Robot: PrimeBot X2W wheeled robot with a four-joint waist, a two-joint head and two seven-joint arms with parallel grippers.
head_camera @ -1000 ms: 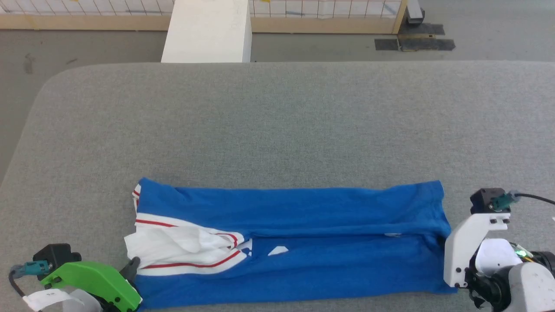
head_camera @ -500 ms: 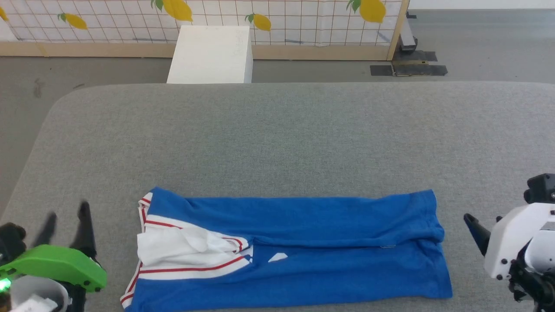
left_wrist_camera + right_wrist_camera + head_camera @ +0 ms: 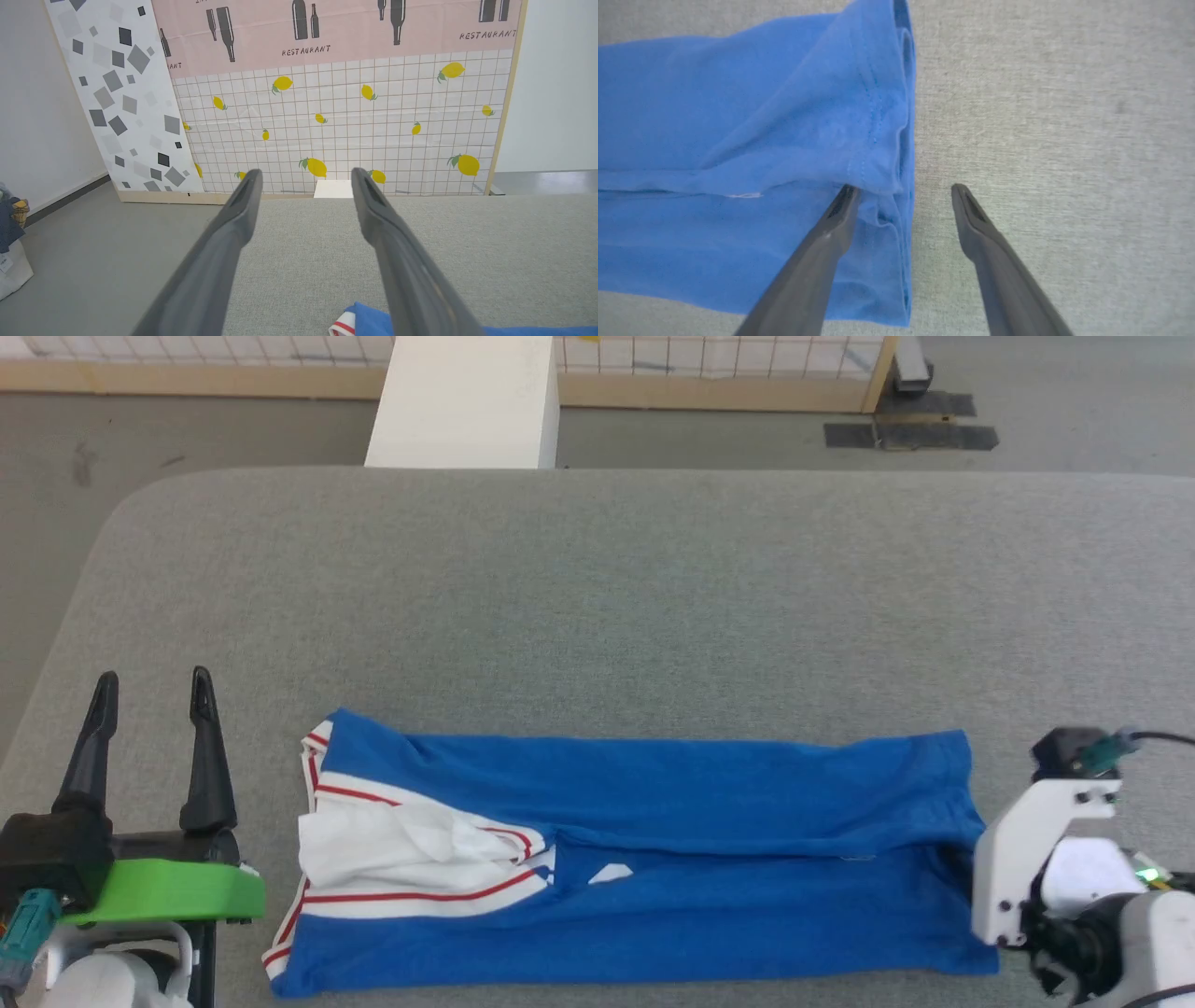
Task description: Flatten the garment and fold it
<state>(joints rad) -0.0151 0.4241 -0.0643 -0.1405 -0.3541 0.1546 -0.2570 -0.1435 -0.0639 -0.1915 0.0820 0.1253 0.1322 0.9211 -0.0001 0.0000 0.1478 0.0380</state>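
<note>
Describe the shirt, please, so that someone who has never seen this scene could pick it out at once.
Start at the wide grey table. Along its near edge lies the shirt, folded into a long band. It is the one bright blue thing there, with a white, red-striped sleeve at its left end.

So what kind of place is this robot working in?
Probably a staged robot test lab, not a home: printed backdrop panels with lemons and restaurant bottles, a grey fabric-topped table, one blue T-shirt on it.
</note>
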